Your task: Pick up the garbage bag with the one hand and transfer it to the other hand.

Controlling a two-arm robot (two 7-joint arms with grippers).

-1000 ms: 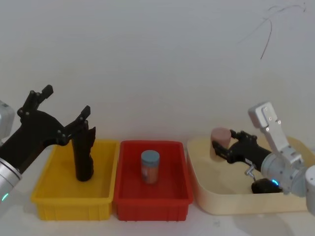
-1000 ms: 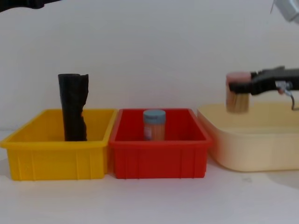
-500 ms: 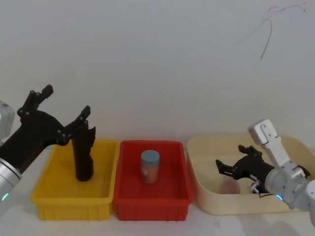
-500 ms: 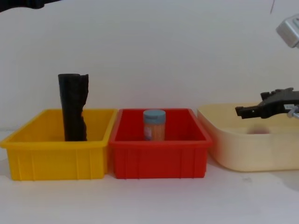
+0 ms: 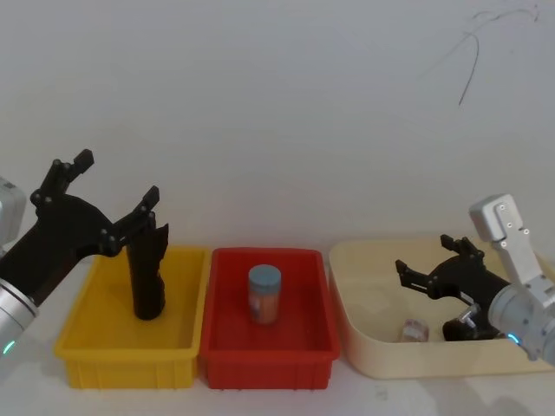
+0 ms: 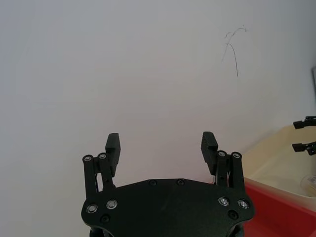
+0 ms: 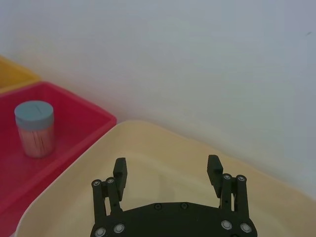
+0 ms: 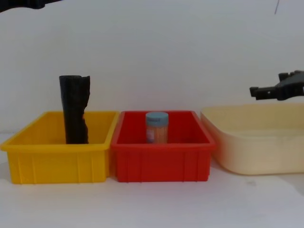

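Observation:
The garbage bag point(image 5: 147, 276) is a tall black crinkled roll standing upright in the yellow bin point(image 5: 87, 347). In the chest view the garbage bag point(image 8: 74, 110) shows a small red mark midway and rises well above the bin rim. My left gripper point(image 5: 117, 179) hangs open above the bag and to its left, one fingertip close to the bag's top, holding nothing. The left gripper point(image 6: 160, 147) faces the bare wall. My right gripper point(image 5: 427, 260) is open and empty over the cream tub point(image 5: 364, 347). The right gripper point(image 8: 259, 91) hovers above the tub's rim, and the right gripper point(image 7: 167, 170) looks into the tub.
A red bin point(image 5: 225, 347) sits between the yellow bin and the tub, with a blue-lidded jar point(image 5: 264, 295) standing in it. A small pale object point(image 5: 414, 329) lies on the tub's floor. The white wall stands close behind the bins.
My right gripper let go of the pink-topped cylinder, which dropped into the cream tub. It then opened, rose and drew back to the right. The left arm and bag have not moved.

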